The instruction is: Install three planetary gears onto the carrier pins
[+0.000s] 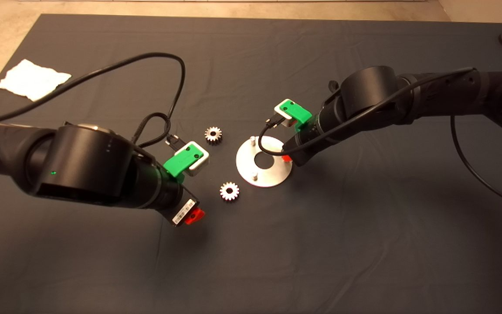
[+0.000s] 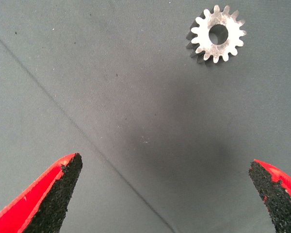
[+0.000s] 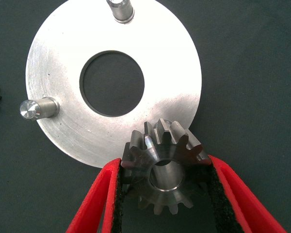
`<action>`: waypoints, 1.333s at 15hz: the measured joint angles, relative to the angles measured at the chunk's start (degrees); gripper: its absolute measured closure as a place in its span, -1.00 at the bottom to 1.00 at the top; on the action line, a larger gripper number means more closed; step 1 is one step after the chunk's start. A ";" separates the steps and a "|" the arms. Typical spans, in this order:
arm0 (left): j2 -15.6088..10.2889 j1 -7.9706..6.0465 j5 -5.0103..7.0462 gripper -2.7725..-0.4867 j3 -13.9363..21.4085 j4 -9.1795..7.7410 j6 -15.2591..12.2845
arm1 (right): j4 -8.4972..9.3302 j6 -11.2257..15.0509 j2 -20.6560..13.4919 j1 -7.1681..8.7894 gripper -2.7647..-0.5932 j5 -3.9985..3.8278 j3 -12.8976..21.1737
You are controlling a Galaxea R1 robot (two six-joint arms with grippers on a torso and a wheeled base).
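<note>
**Steel gear held over the carrier's third pin**

Black-armed and idle-looking, the left gripper (image 2: pixel 165 194) hangs with its red fingers spread wide and empty over the dark mat (image 1: pixel 103 261), near one small shiny toothed gear (image 1: pixel 229 191), probably the next to be lifted. Another silver gear (image 1: pixel 213 134) lies farther back, left of the flat round silver disc (image 1: pixel 273 176). Two short upright pins (image 3: pixel 120 9) (image 3: pixel 38 108) stand bare. At the disc's right edge the right gripper (image 3: pixel 165 194) clamps a third gear (image 3: pixel 164 171), bore apparently above the remaining, hidden pin, seemingly for lowering on.
</note>
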 joint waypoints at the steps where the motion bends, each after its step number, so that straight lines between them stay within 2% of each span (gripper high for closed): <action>1: 0.00 -0.01 -0.01 -0.77 0.00 0.00 0.00 | 0.00 -0.02 0.00 -0.02 0.61 0.03 0.00; 14: -0.02 0.00 -0.02 -0.77 0.00 -0.11 0.00 | -0.05 -0.44 0.61 -0.09 0.62 0.04 -1.45; 20: -0.19 -0.01 -0.02 -0.77 0.00 -0.17 0.00 | -0.22 -0.48 0.63 -0.99 0.63 0.01 -1.54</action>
